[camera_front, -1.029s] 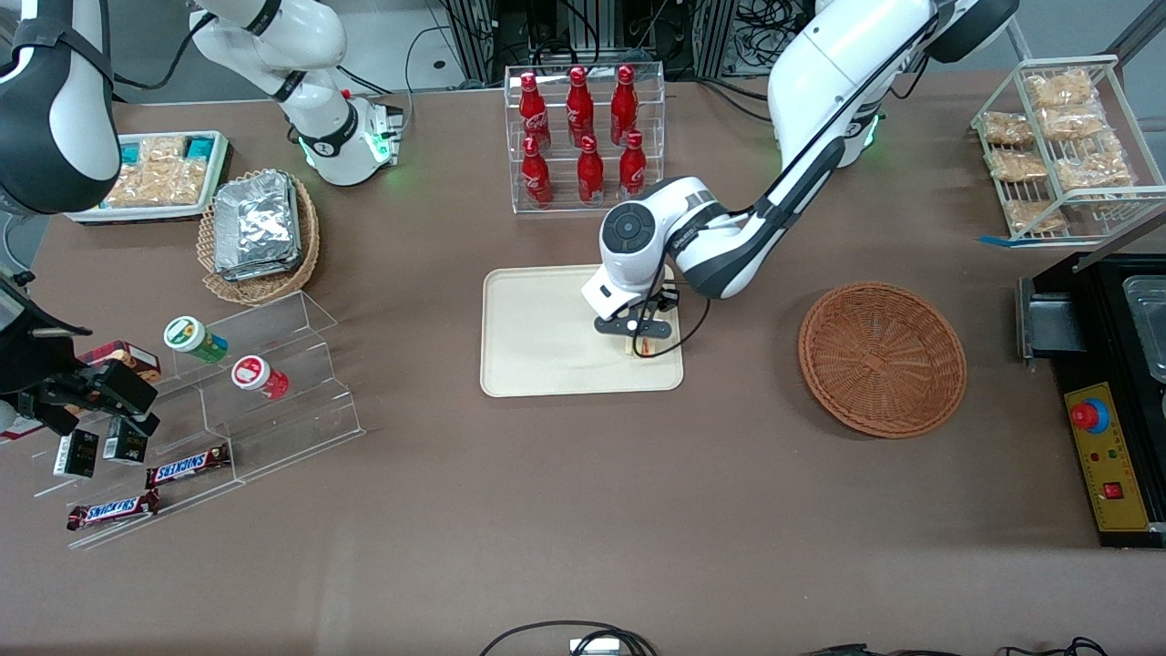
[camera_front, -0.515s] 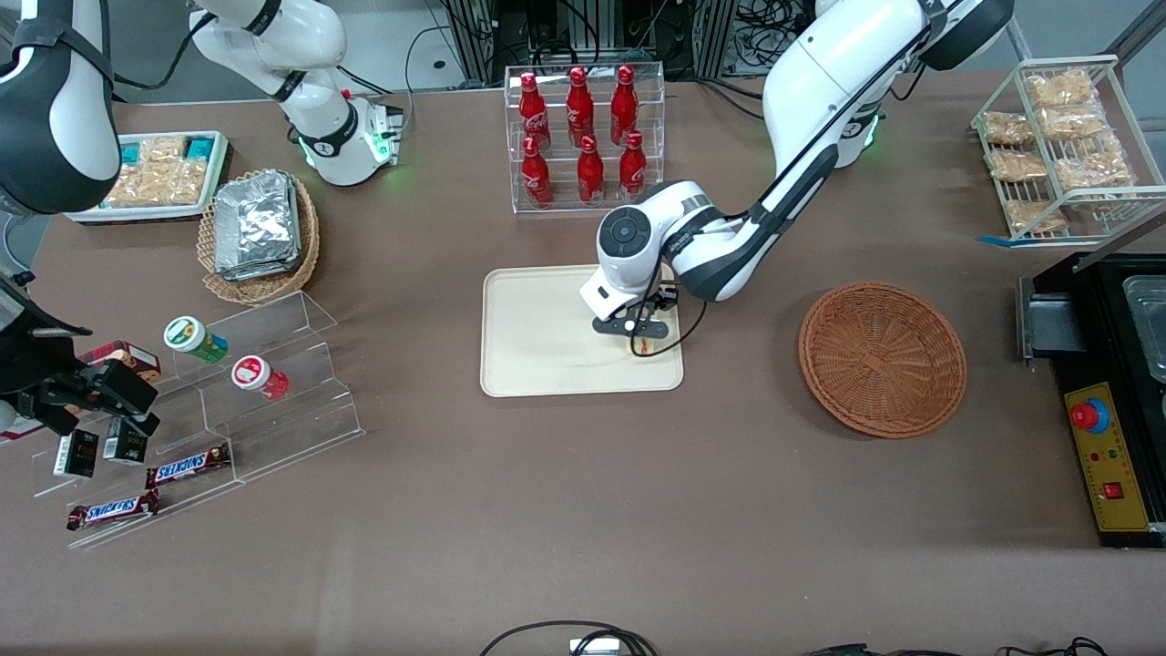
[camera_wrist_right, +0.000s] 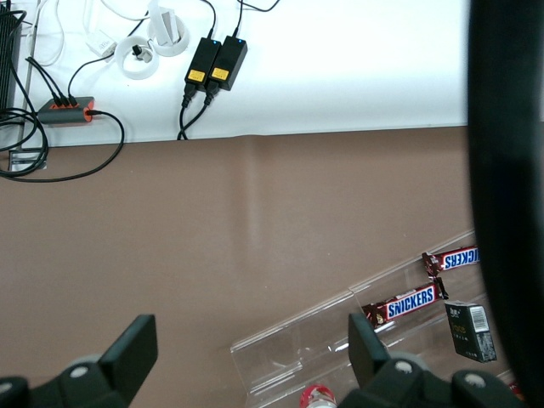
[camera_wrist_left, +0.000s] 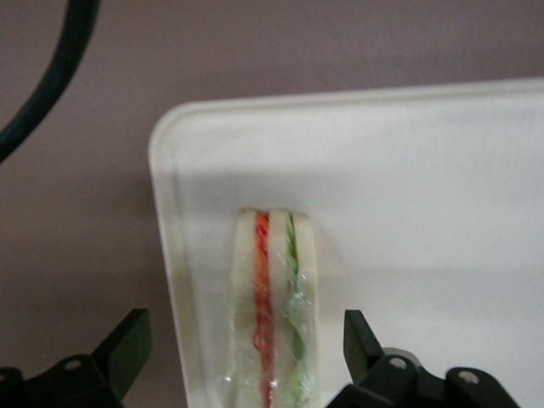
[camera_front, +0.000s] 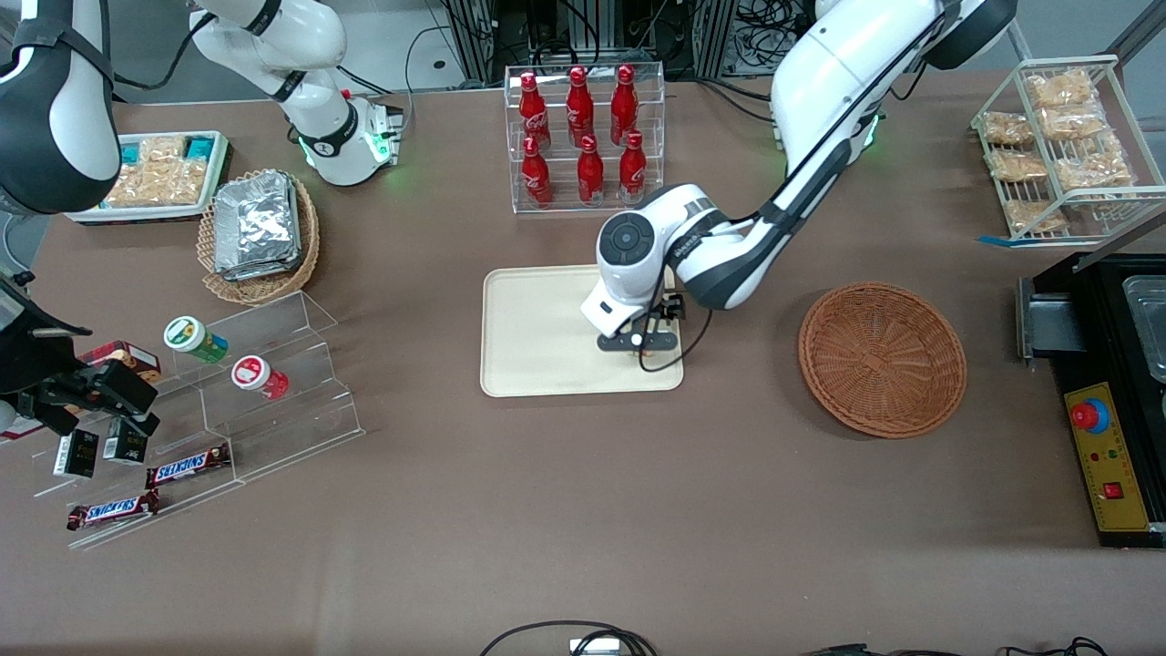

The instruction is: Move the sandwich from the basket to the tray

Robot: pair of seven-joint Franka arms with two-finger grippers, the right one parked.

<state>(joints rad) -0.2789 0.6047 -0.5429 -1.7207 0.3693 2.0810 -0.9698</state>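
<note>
The clear-wrapped sandwich stands on edge on the beige tray, close to one rounded corner, its red and green filling lines showing. My left gripper is open around it, one black finger off the tray's rim and the other finger over the tray, both apart from the bread. In the front view the gripper hangs low over the tray at its edge nearest the reddish-brown basket, and covers the sandwich. The basket holds nothing.
A clear rack of red bottles stands just farther from the front camera than the tray. A tan basket of foil packets and acrylic steps lie toward the parked arm's end. A wire snack rack and a black machine sit at the working arm's end.
The gripper hand has shifted slightly nearer the front camera over the tray and now covers the sandwich, which showed just below it before. Nothing else has moved.
</note>
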